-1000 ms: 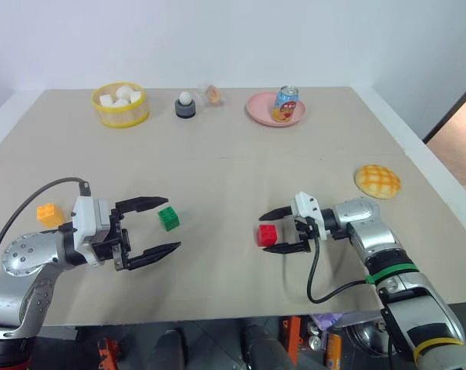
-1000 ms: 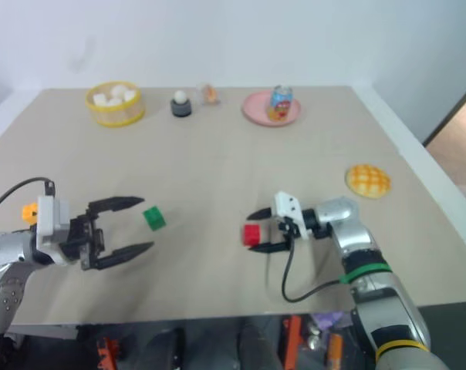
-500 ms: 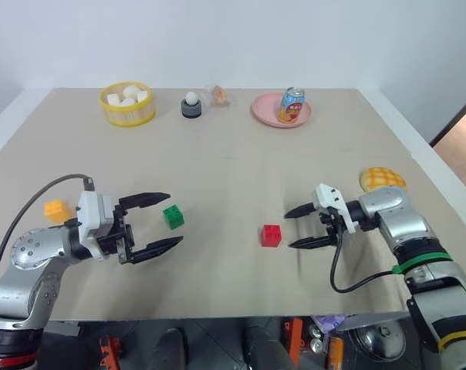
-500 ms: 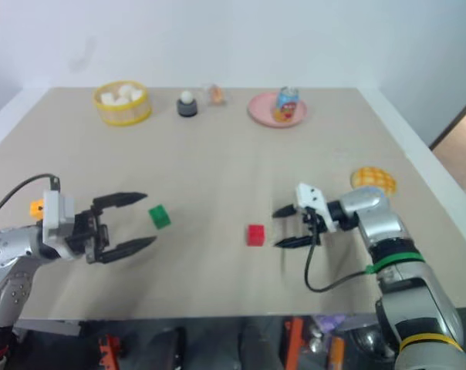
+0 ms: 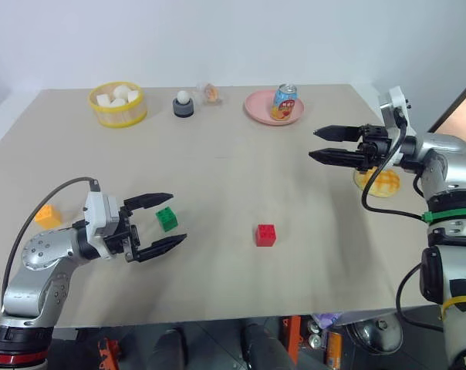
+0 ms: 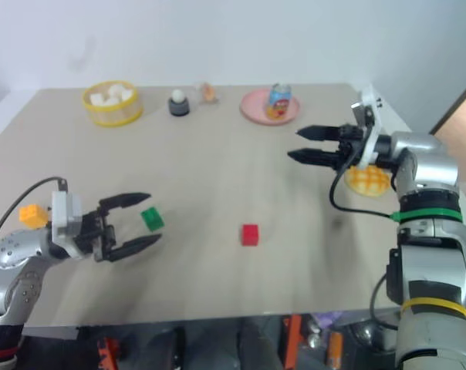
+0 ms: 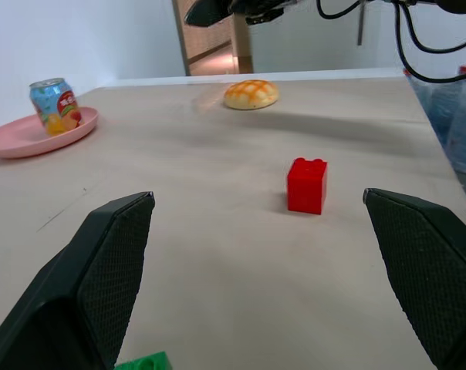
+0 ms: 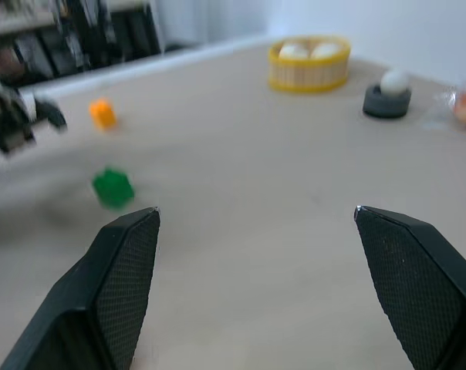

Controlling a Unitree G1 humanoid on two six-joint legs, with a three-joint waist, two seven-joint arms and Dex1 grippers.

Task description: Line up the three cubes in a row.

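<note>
The left pincer [image 5: 162, 223] hangs low over the surface [image 5: 241, 162], fingers spread wide and empty, with the green cube [image 5: 167, 219] on the table below them. The red cube [image 5: 266, 235] sits near the middle, the orange-yellow cube [image 5: 47, 216] beside the left arm. The right pincer [image 5: 319, 145] is raised, open, empty, near the bun [image 5: 381, 182].

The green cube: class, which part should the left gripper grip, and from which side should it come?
Grip the green cube by its two flat side faces, leaving the studded top free. It probably suits a low, level approach from the robot's left, since the open left gripper already faces it there.
</note>
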